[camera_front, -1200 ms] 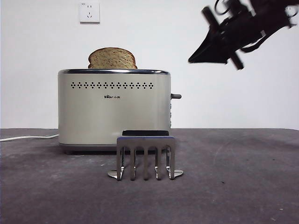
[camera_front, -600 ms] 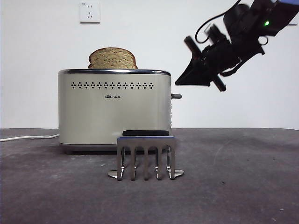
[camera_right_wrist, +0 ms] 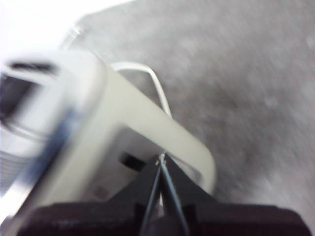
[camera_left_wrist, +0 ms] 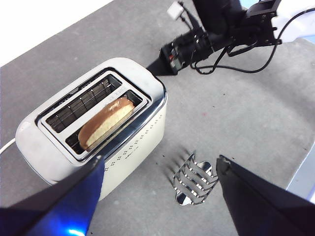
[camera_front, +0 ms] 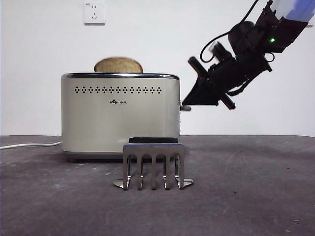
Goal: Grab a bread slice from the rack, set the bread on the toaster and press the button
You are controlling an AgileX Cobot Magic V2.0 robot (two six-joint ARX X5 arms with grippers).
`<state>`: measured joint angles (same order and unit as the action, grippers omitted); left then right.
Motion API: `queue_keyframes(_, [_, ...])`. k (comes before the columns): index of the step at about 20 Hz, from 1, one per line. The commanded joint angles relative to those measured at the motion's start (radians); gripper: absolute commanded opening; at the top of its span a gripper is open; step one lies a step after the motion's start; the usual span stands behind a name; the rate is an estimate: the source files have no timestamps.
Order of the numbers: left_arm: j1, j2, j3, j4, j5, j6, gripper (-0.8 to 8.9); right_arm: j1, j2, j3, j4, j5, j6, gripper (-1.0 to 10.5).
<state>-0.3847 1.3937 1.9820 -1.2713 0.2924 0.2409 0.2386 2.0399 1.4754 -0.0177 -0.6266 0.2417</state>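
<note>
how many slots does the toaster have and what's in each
2. In the toaster, the slot nearer the vent-hole side holds the slice of bread, its top still above the rim. The other slot shows only wire guides; its bottom is hidden.

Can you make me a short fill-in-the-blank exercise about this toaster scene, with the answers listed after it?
1. The slice of bread sits in one slot of the ______.
2. The right gripper has its tip at the button on the toaster's narrow end, its fingers ______.
3. The steel rack in front of the toaster holds ______ bread.
4. The left gripper hovers above the table with its fingers ______.

Answers: toaster; shut; no; open
</note>
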Motion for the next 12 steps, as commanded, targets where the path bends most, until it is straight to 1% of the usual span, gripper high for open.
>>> queue_keyframes(1, [-0.001,0.0,-0.004,-0.002,0.004,-0.01,3.77,0.009,0.05,-0.012,-0.076,0.036,-0.086,-0.1])
queue_keyframes(2, [-0.001,0.0,-0.004,-0.001,0.004,-0.01,3.77,0.013,0.06,-0.012,-0.092,0.051,-0.106,-0.1])
queue_keyframes(3, [-0.001,0.0,-0.004,-0.002,0.004,-0.01,3.77,0.014,0.066,-0.012,-0.105,0.059,-0.11,-0.1])
queue_keyframes(12, [-0.001,0.0,-0.004,-0.003,0.004,-0.01,3.77,0.018,0.092,-0.012,-0.126,0.062,-0.118,-0.1])
